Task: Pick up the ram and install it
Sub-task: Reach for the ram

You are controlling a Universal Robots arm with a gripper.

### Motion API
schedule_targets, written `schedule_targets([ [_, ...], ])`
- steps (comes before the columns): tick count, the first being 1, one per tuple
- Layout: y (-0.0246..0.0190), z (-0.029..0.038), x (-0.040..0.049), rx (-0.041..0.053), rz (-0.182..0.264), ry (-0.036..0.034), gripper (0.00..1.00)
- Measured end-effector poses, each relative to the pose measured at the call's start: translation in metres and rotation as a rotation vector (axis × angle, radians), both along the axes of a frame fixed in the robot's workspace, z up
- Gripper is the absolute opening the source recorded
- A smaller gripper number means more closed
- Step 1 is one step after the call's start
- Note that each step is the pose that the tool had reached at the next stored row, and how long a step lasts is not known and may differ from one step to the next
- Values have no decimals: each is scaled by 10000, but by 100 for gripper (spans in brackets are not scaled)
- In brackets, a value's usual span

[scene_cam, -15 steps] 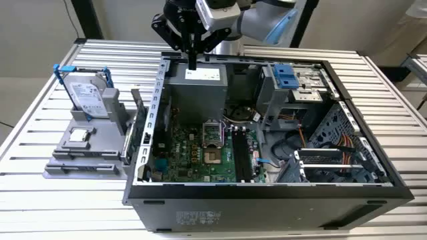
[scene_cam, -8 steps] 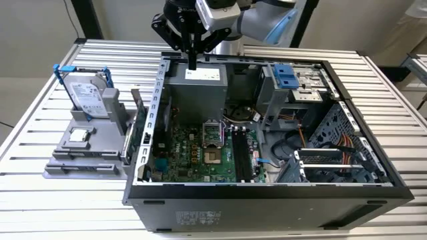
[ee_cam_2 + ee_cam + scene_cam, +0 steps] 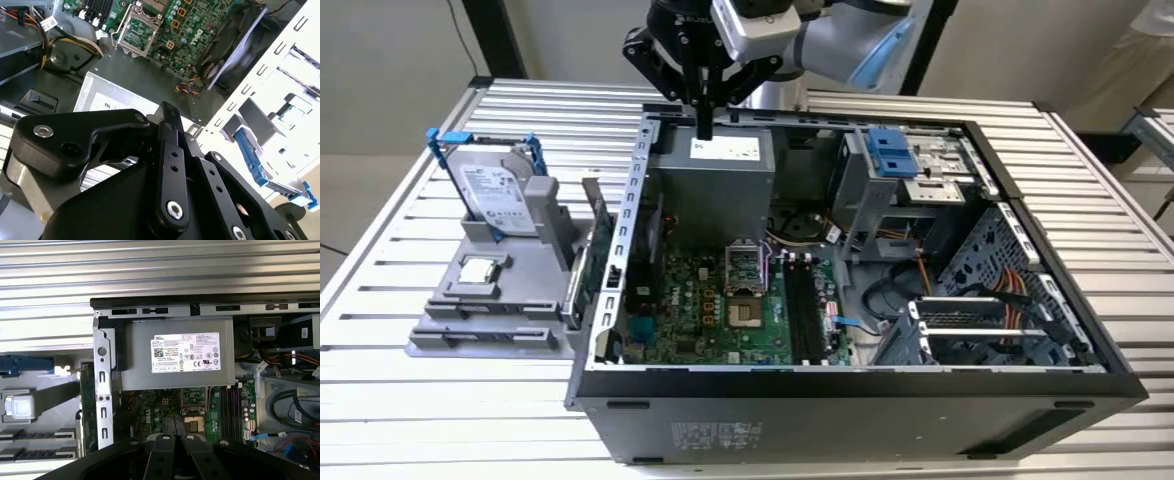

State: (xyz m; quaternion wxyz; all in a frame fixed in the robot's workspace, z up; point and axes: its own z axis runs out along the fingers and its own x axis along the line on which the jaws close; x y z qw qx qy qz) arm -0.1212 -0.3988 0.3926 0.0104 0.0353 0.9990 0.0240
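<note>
Just above the power supply [image 3: 714, 190], the gripper [image 3: 707, 130] hangs with fingers pressed together, holding nothing.

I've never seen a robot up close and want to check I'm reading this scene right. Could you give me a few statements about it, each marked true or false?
1. The pincer hangs over the silver power supply at the far end of the open computer case. True.
2. The hard drive in its blue bracket is mounted inside the case. False: it stands upright in the grey holder outside the case, on the exterior view's left.
3. The small square silver chip sits in the motherboard. False: it lies on the grey holder, below the hard drive in the exterior view.
4. The case rests on a slatted metal table. True.
</note>
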Motion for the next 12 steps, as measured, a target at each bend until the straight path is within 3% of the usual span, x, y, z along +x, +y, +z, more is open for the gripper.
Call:
schedule_targets([
  [12, 0, 0, -69, -1, -1, 5, 0],
])
